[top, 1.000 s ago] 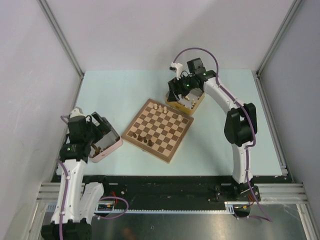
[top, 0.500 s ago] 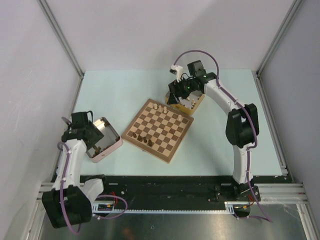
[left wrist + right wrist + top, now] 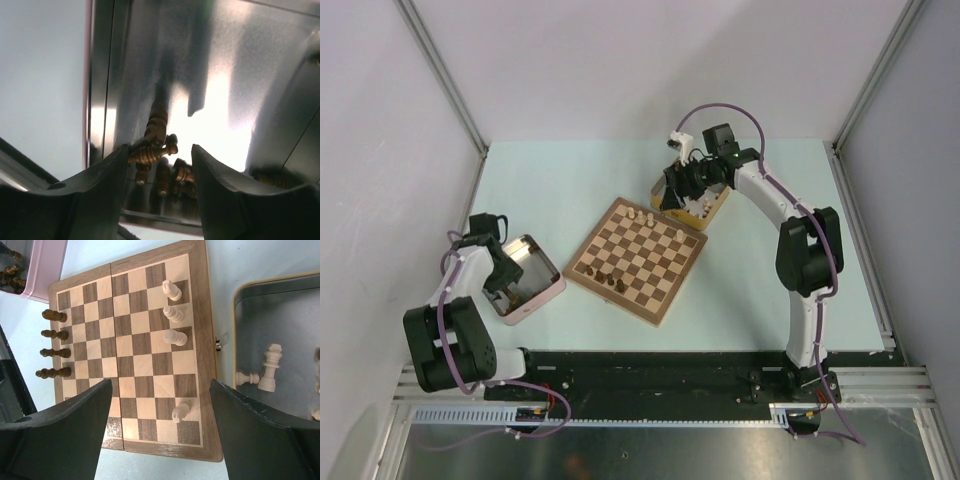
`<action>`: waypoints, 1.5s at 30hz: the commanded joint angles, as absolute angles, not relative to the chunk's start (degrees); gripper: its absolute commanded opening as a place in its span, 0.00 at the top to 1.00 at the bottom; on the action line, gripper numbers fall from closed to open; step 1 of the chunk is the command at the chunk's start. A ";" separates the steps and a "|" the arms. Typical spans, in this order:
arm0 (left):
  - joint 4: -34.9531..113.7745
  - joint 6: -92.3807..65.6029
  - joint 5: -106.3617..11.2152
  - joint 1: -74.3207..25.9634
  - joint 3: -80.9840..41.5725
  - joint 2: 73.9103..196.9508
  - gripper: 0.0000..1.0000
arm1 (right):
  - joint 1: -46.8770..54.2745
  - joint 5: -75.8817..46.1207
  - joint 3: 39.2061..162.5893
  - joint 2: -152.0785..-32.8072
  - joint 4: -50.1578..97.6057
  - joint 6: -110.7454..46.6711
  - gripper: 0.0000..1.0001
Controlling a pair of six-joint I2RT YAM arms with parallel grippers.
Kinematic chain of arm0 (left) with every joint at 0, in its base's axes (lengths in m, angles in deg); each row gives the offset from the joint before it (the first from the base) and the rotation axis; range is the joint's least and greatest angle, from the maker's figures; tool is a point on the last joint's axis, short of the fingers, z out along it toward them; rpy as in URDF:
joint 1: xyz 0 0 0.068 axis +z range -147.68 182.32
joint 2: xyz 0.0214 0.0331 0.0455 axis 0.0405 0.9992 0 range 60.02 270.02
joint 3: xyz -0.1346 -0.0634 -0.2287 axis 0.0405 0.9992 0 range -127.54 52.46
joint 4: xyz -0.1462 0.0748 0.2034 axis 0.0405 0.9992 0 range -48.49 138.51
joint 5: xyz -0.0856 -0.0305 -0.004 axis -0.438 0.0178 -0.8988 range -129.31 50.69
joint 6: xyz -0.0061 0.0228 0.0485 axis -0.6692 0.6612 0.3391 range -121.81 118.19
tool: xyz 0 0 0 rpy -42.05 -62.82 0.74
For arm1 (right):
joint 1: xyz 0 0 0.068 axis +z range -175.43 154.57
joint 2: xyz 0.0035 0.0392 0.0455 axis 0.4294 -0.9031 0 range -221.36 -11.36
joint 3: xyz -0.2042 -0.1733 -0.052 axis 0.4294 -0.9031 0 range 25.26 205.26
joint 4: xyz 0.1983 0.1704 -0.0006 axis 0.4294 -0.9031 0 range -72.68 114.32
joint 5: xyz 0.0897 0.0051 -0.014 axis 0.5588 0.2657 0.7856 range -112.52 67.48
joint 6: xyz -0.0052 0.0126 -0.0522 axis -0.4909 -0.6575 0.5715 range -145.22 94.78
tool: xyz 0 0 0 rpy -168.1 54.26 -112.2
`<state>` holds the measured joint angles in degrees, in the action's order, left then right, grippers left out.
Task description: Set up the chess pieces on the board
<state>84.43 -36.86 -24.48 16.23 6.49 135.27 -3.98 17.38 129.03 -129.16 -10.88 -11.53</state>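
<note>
The left arm is folded tight by its base, elbow low, with its wrist dipped into the pink tin (image 3: 548, 288) at 9 o'clock of the board (image 3: 636, 259). The left tool (image 3: 160, 148) stands part spread about a dark brown piece (image 3: 150, 152) lying crosswise. The piece touches one finger, and a gap shows at the other. More dark pieces lie heaped just behind it.

The right arm rises from its base and bends toward 11 o'clock, with its wrist over the yellow tin (image 3: 720, 207) at the board's 1 o'clock corner. The right tool (image 3: 160, 382) is spread wide and holds nothing. Four dark pieces (image 3: 55, 353) stand along the board's 7 o'clock edge and four pale pieces (image 3: 175, 315) along the opposite edge. The board sits mid-bench (image 3: 570, 180), turned askew.
</note>
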 commanded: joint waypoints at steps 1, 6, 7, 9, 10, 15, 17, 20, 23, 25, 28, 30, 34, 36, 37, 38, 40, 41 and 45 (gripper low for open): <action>80.80 -38.46 -24.46 17.17 2.11 138.07 0.46 | -4.86 18.96 128.36 -124.57 -8.73 -12.13 0.16; 80.54 -38.55 -24.81 17.70 0.96 139.56 0.56 | -5.30 18.88 127.57 -124.21 -8.29 -12.13 0.16; 80.62 -38.46 -24.90 17.79 0.96 139.83 0.57 | -5.39 18.88 127.48 -124.30 -8.38 -12.13 0.16; 80.71 -38.46 -25.60 18.05 1.22 139.92 0.59 | -5.48 18.88 127.48 -124.30 -8.20 -12.21 0.16; 80.63 -38.55 -25.69 18.05 1.40 140.00 0.58 | -5.56 18.96 127.48 -124.21 -8.20 -12.21 0.16; 80.80 -38.55 -26.74 18.40 2.54 140.09 0.55 | -5.65 18.96 127.83 -124.56 -8.02 -12.39 0.16; 80.80 -38.63 -26.83 18.40 3.24 139.57 0.53 | -5.65 18.96 128.01 -124.74 -8.03 -12.48 0.16; 80.80 -38.55 -26.66 18.49 3.68 139.13 0.53 | -5.65 18.96 128.09 -124.83 -7.94 -12.57 0.16; 80.80 -38.37 -26.39 18.67 3.86 139.21 0.52 | -5.65 18.96 128.10 -124.83 -8.02 -12.57 0.16; 80.71 -38.46 -26.57 18.84 3.95 139.48 0.52 | -5.65 18.88 128.10 -124.83 -7.94 -12.65 0.16; 80.71 -38.20 -26.74 18.93 3.95 139.92 0.52 | -5.65 18.79 128.10 -124.83 -7.94 -12.65 0.16; 80.71 -38.11 -26.83 19.02 3.86 140.35 0.53 | -5.65 18.79 128.10 -124.92 -7.94 -12.57 0.16; 80.71 -38.11 -26.83 19.02 3.86 140.88 0.54 | -5.74 18.53 128.01 -124.92 -7.94 -12.57 0.16; 80.80 -38.11 -26.92 19.11 3.86 140.97 0.59 | -5.74 18.52 127.92 -124.92 -8.02 -12.48 0.16; 80.71 -38.11 -27.01 19.02 3.86 140.97 0.59 | -5.74 18.52 127.92 -124.92 -7.94 -12.48 0.16; 80.80 -38.02 -27.09 19.11 3.95 141.06 0.59 | -5.83 18.52 127.92 -124.92 -8.02 -12.48 0.16; 80.71 -37.93 -27.53 19.11 4.03 141.32 0.60 | -5.92 18.61 127.83 -124.92 -7.94 -12.48 0.16; 80.80 -37.93 -27.53 19.11 4.12 141.32 0.60 | -5.92 18.52 127.74 -124.92 -7.94 -12.48 0.16; 80.80 -37.67 -27.71 19.19 4.30 141.24 0.71 | -6.09 18.61 127.83 -124.83 -7.94 -12.48 0.16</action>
